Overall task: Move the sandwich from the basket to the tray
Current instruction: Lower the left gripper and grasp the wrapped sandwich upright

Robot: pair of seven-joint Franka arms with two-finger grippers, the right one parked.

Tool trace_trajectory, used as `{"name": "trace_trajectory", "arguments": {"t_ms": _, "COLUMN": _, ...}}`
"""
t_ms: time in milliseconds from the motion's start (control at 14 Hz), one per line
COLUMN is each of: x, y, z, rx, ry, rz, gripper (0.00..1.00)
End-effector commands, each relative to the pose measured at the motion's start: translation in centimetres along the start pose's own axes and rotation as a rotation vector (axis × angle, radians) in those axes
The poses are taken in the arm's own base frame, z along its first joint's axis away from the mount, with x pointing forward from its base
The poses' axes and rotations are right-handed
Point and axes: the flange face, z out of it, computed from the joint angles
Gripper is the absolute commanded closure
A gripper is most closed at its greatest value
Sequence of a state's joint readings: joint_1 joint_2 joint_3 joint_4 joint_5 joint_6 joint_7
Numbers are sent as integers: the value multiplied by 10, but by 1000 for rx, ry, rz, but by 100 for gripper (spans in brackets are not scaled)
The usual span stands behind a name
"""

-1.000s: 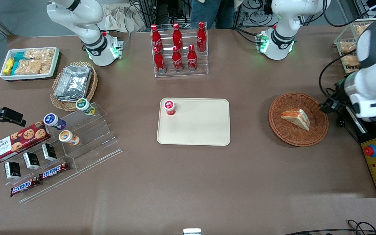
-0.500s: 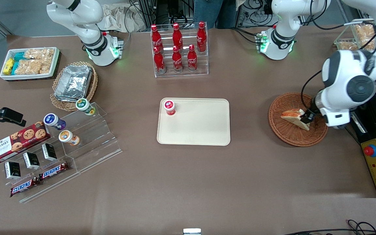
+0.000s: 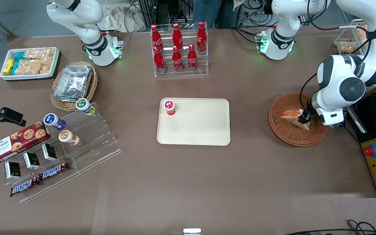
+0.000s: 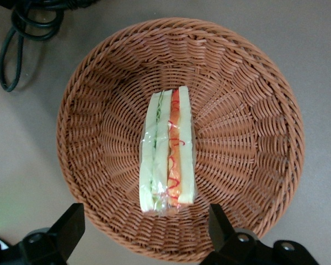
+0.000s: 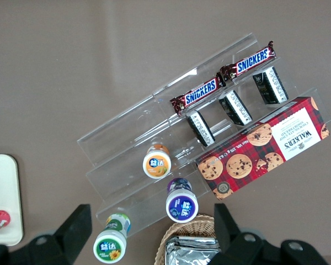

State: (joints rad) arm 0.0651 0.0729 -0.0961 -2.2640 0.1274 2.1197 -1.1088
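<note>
Left wrist view: the sandwich [image 4: 167, 155] is seen lying in the middle of the basket [image 4: 254, 83], with the gripper [image 4: 143, 223] hung wide open above it and nothing held. On the tray [image 3: 204, 130] a red-capped cup [image 3: 169, 107] is stood at one corner; the table [image 3: 250, 98] between tray and basket is crossed by nothing.

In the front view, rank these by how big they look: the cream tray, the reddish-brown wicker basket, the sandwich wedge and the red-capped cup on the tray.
1. Cream tray
2. Reddish-brown wicker basket
3. Sandwich wedge, partly hidden by the open left gripper poised over it
4. Red-capped cup
</note>
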Motion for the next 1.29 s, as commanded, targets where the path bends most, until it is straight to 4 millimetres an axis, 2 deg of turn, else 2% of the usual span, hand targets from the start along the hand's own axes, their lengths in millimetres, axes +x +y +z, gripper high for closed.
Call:
{"name": "trace_trajectory", "arguments": {"t_ms": 0, "x": 1, "y": -4, "z": 21, "rx": -2, "ry": 8, "rz": -9, "gripper": 0}}
{"name": "trace_trajectory", "arguments": {"t_ms": 500, "x": 7, "y": 0, "z": 65, "rx": -29, "ry": 1, "rz": -11, "gripper": 2}}
{"name": "trace_trajectory", "arguments": {"t_ms": 571, "x": 7, "y": 2, "z": 68, "rx": -32, "ry": 1, "rz": -10, "gripper": 11}}
{"name": "trace_trajectory", "arguments": {"t_ms": 643, "x": 8, "y": 3, "z": 73, "rx": -30, "ry": -3, "rz": -11, "gripper": 34}}
{"name": "trace_trajectory", "arguments": {"t_ms": 786, "x": 8, "y": 5, "z": 73, "rx": -29, "ry": -4, "rz": 11, "gripper": 88}}
{"name": "trace_trajectory", "arguments": {"t_ms": 857, "x": 9, "y": 5, "z": 70, "rx": -33, "ry": 0, "rz": 12, "gripper": 100}}
{"name": "trace_trajectory", "arguments": {"t_ms": 929, "x": 9, "y": 5, "z": 60, "rx": -40, "ry": 7, "rz": 18, "gripper": 100}}
{"name": "trace_trajectory", "arguments": {"t_ms": 1000, "x": 10, "y": 3, "z": 40, "rx": -55, "ry": 25, "rz": 50, "gripper": 100}}
{"name": "trace_trajectory", "arguments": {"t_ms": 1143, "x": 15, "y": 7, "z": -23, "rx": -63, "ry": 23, "rz": 148, "gripper": 100}}
{"name": "trace_trajectory", "arguments": {"t_ms": 1214, "x": 18, "y": 17, "z": -64, "rx": -62, "ry": -23, "rz": 181, "gripper": 100}}
